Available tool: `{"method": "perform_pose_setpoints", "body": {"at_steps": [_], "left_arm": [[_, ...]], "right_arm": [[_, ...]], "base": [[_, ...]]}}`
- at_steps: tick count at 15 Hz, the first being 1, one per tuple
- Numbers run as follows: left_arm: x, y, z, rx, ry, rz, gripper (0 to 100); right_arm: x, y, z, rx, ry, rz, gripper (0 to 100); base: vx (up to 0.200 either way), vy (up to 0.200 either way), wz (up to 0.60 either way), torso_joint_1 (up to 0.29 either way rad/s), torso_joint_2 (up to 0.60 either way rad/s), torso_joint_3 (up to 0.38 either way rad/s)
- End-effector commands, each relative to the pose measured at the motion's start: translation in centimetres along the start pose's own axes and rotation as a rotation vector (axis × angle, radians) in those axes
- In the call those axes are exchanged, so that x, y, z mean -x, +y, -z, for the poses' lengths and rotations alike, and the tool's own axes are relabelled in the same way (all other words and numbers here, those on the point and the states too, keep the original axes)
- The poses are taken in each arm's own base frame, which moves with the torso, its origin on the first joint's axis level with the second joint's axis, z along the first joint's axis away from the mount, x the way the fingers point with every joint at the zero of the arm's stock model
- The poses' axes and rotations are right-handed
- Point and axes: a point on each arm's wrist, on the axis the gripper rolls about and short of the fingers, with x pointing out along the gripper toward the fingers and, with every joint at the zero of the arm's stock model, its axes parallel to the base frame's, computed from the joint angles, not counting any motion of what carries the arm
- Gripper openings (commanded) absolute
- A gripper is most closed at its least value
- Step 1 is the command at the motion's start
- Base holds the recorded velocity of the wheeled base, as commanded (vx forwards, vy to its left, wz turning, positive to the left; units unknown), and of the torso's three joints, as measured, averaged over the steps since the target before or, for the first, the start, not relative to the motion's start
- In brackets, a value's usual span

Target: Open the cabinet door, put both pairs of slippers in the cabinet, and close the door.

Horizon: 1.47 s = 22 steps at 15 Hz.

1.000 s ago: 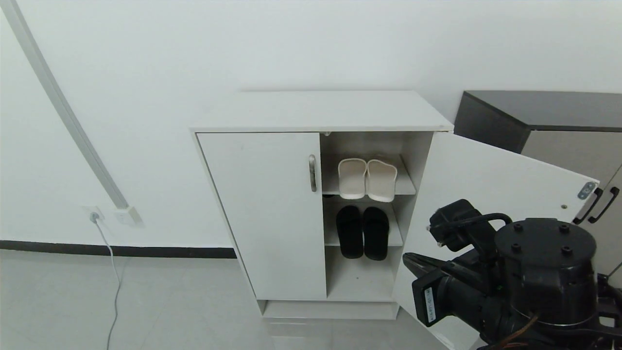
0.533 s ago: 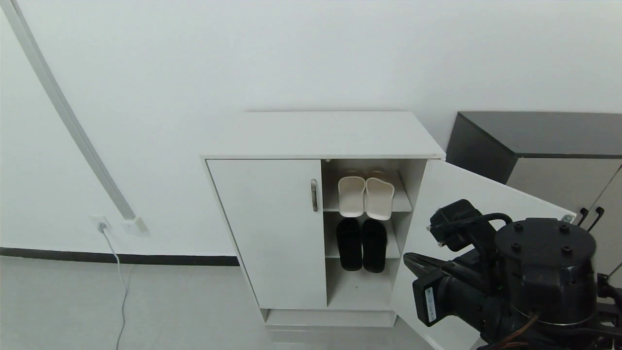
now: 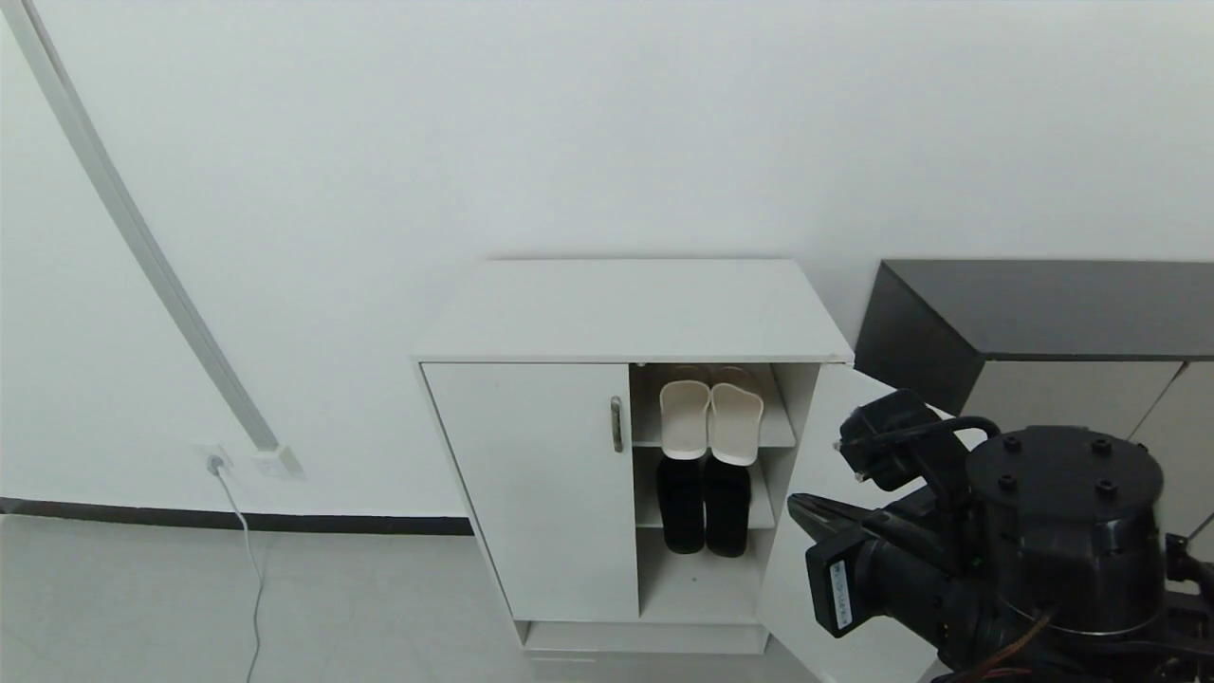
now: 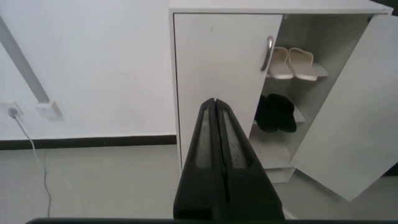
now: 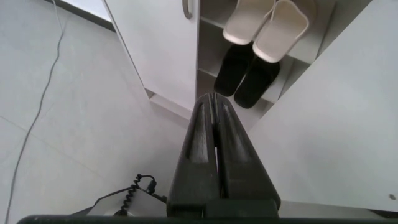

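My view of the cabinet (image 3: 626, 313): its right door (image 4: 354, 106) stands swung wide, the left door (image 3: 531, 484) shut. Inside, the white slippers (image 3: 711, 420) sit side by side on the upper shelf. The black slippers (image 3: 704, 506) are on the shelf below, their ends overhanging its front edge. My left gripper (image 4: 215, 106) is pressed closed on nothing, facing the left door from well back. My right gripper (image 5: 215, 99) is likewise closed and empty, above the floor (image 5: 74, 118) short of the open compartment. A cable (image 3: 248, 569) hangs from a wall socket (image 3: 216, 463).
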Motion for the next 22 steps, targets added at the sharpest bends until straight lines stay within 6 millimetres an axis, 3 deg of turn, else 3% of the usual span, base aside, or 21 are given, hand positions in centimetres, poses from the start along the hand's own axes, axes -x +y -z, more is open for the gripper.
{"method": "perform_pose_setpoints", "body": {"at_steps": [1,6,9,15,22], "left_arm": [[0.0,0.0,0.0,0.0,0.001,-0.001,0],[0.0,0.0,0.0,0.0,0.001,-0.001,0],[0.0,0.0,0.0,0.0,0.001,-0.001,0],[0.0,0.0,0.0,0.002,0.001,-0.001,0],[0.0,0.0,0.0,0.0,0.001,-0.001,0]], "right_arm": [[0.0,-0.1,-0.1,-0.005,-0.004,0.001,0],[0.0,-0.2,0.3,0.005,0.007,0.003,0],[0.0,-0.2,0.3,0.005,0.007,0.004,0],[-0.2,-0.3,0.4,0.004,0.011,0.014,0],[-1.0,-1.0,0.5,-0.003,0.024,0.047,0]], "base": [[0.0,0.0,0.0,0.261,-0.59,-0.33],[0.0,0.0,0.0,0.212,-0.47,-0.257],[0.0,0.0,0.0,0.012,-0.02,-0.012],[0.0,0.0,-0.6,0.006,0.0,-0.002],[0.0,0.0,0.0,0.0,0.0,0.0]]}}
